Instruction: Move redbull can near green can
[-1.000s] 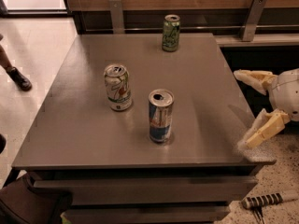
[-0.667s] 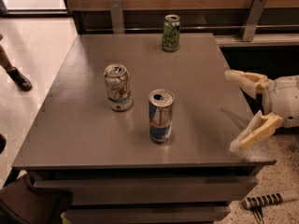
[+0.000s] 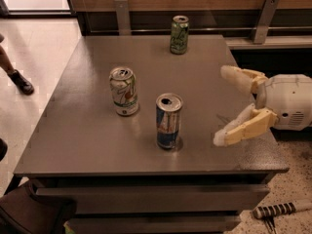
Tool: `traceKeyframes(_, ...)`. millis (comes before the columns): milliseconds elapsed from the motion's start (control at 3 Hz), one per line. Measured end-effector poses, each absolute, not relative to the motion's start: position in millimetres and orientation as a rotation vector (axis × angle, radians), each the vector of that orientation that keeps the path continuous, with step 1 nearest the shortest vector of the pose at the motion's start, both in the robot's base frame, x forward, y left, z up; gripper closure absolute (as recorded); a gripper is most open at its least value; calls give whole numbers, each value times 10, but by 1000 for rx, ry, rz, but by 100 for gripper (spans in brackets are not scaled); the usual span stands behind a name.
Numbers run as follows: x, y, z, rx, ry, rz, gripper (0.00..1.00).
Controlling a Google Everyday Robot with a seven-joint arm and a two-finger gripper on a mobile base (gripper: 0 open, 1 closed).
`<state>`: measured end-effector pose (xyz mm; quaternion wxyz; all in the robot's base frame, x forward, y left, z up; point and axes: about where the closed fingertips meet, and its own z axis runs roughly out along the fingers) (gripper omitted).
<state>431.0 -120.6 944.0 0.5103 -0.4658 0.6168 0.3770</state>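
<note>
The redbull can (image 3: 168, 121), slim, blue and silver with an opened silver top, stands upright near the front middle of the grey table (image 3: 87, 145). The green can (image 3: 179, 34), dark green with pale lettering, stands upright at the table's far edge. My gripper (image 3: 222, 106) comes in from the right, over the table's right side, level with the redbull can and well to its right. Its two pale fingers (image 3: 240, 129) are spread wide and hold nothing.
A wider white-silver can (image 3: 124, 91) with a green-red logo stands left of and behind the redbull can. A wooden bench back with metal posts (image 3: 263, 18) runs behind the table. A person's foot (image 3: 19, 81) is on the floor at left. A striped tool (image 3: 279, 210) lies on the floor at right.
My gripper has moved left from the table's right edge further over the tabletop, toward the redbull can. The cans have not moved.
</note>
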Motion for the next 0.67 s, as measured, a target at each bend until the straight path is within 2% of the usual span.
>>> traceKeyframes(667,4564,-860,9114,-1006,1569,826,0)
